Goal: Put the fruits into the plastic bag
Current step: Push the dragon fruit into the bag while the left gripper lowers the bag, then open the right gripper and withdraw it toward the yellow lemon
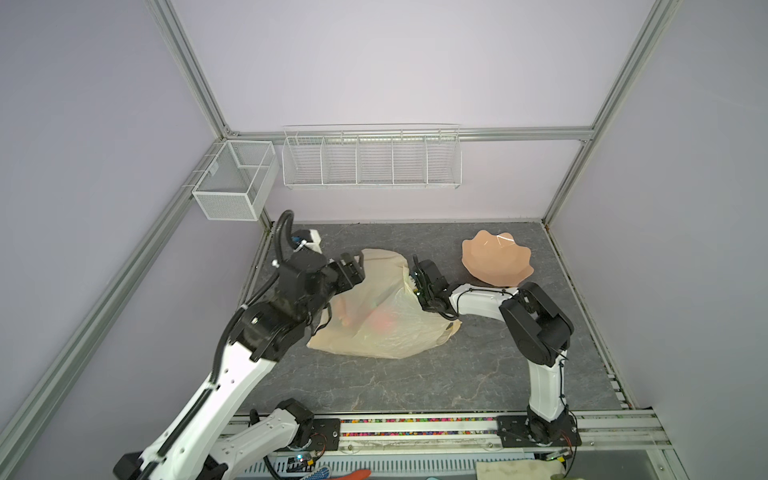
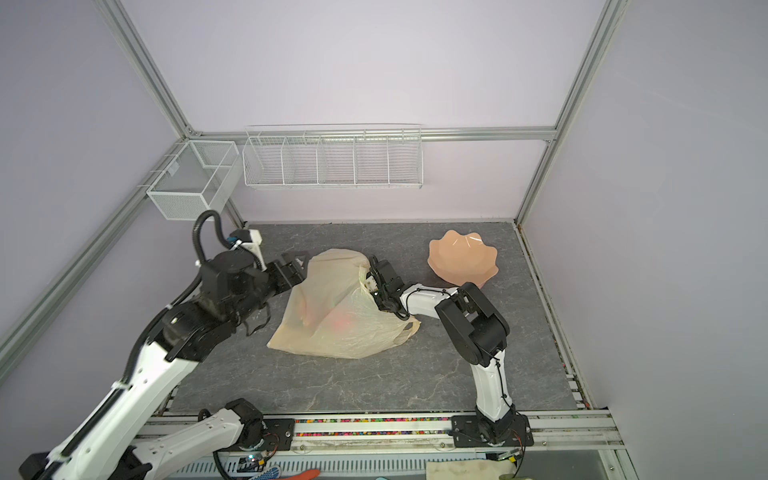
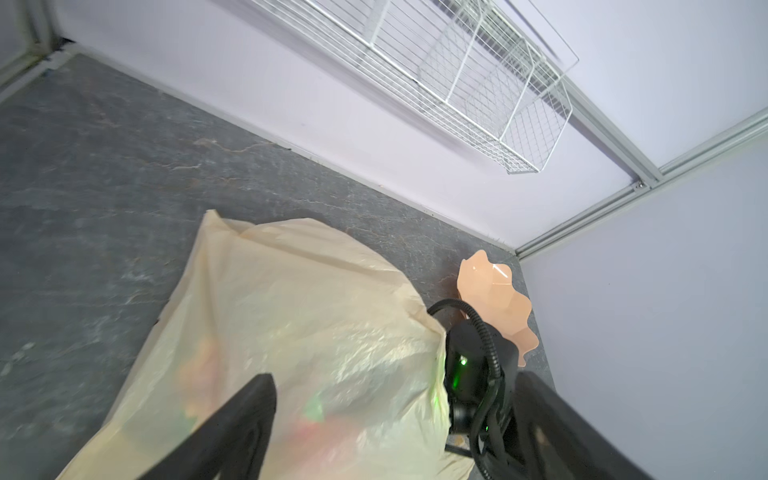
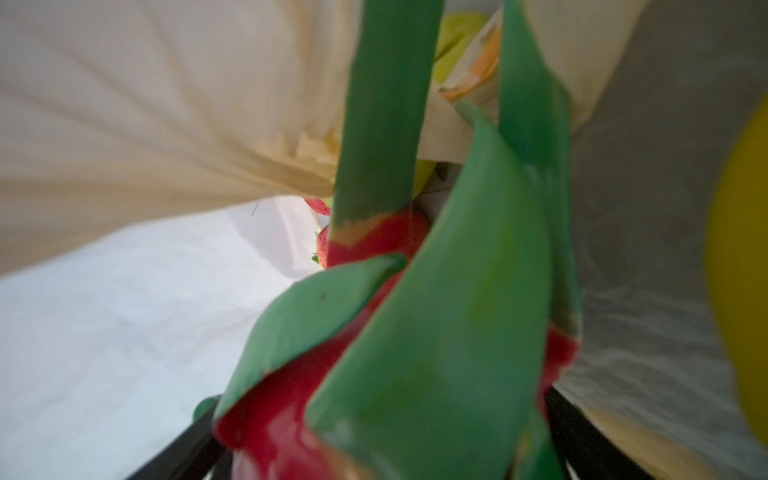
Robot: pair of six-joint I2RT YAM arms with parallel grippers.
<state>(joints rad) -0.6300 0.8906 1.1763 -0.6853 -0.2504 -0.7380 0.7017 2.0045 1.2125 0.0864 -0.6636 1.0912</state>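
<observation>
The cream-yellow plastic bag (image 1: 382, 316) (image 2: 332, 316) lies bulging in the middle of the grey table. Red and green blurs of fruits (image 1: 384, 322) show through its skin. My left gripper (image 1: 353, 266) (image 3: 395, 415) stands open at the bag's far left side, holding nothing, the bag (image 3: 291, 324) just in front of it. My right gripper (image 4: 374, 449) reaches into the bag's mouth from the right, its tips hidden in both top views. The red dragon fruit (image 4: 436, 311) with green scales fills the gap between its jaws. A yellow fruit (image 4: 744, 270) and a strawberry (image 4: 322, 245) lie inside.
A pink wavy-edged dish (image 1: 496, 257) (image 2: 461, 259) sits at the back right, just behind my right arm. A white wire rack (image 1: 370, 160) hangs on the back wall and a mesh box (image 1: 235, 178) on the left frame.
</observation>
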